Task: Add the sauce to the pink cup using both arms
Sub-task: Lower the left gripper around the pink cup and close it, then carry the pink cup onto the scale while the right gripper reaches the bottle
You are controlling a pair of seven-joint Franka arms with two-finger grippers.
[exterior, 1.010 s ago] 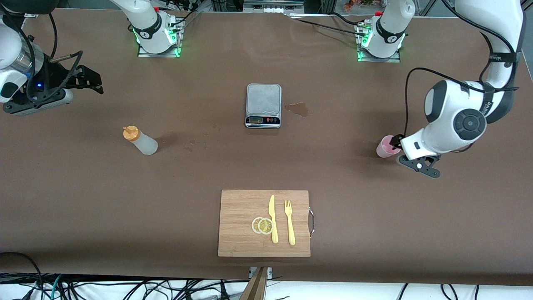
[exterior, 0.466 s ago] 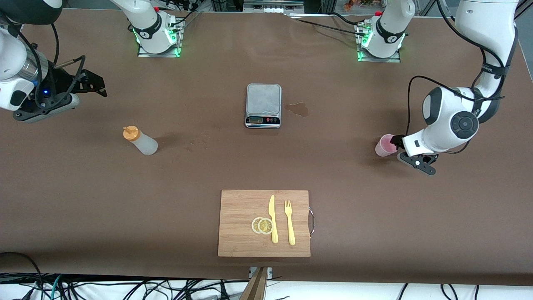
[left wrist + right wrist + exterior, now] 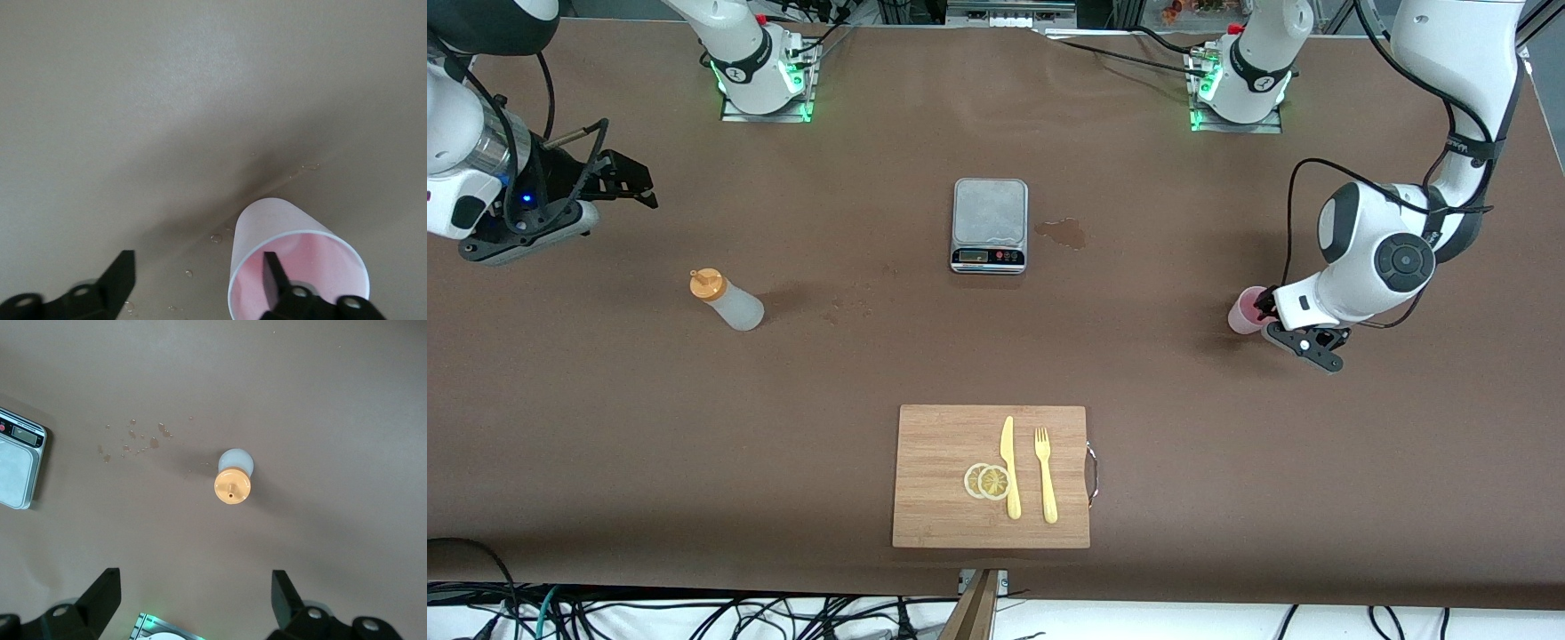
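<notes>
The pink cup (image 3: 1241, 313) stands on the brown table at the left arm's end. My left gripper (image 3: 1264, 318) is down at its rim and open. In the left wrist view one finger (image 3: 272, 275) reaches inside the pink cup (image 3: 280, 230), while the other finger (image 3: 121, 279) stands well clear outside it, so the left gripper (image 3: 197, 277) straddles the cup's wall. The sauce (image 3: 727, 302), a whitish bottle with an orange cap, stands at the right arm's end. My right gripper (image 3: 639, 188) hangs open above the table, apart from the bottle. The right wrist view shows the sauce (image 3: 233, 479) from above, past the right gripper (image 3: 195, 595).
A grey kitchen scale (image 3: 990, 222) sits mid-table with a wet stain (image 3: 1061, 233) beside it. A wooden cutting board (image 3: 943, 444) near the front edge carries a yellow knife (image 3: 1009, 467), a fork (image 3: 1045, 476) and lemon slices (image 3: 987, 481). Droplets (image 3: 133, 439) dot the table between scale and bottle.
The left arm has lowered and drawn in toward the pink cup, and its fingers have begun to narrow. The right gripper has shifted slightly toward the table's middle.
</notes>
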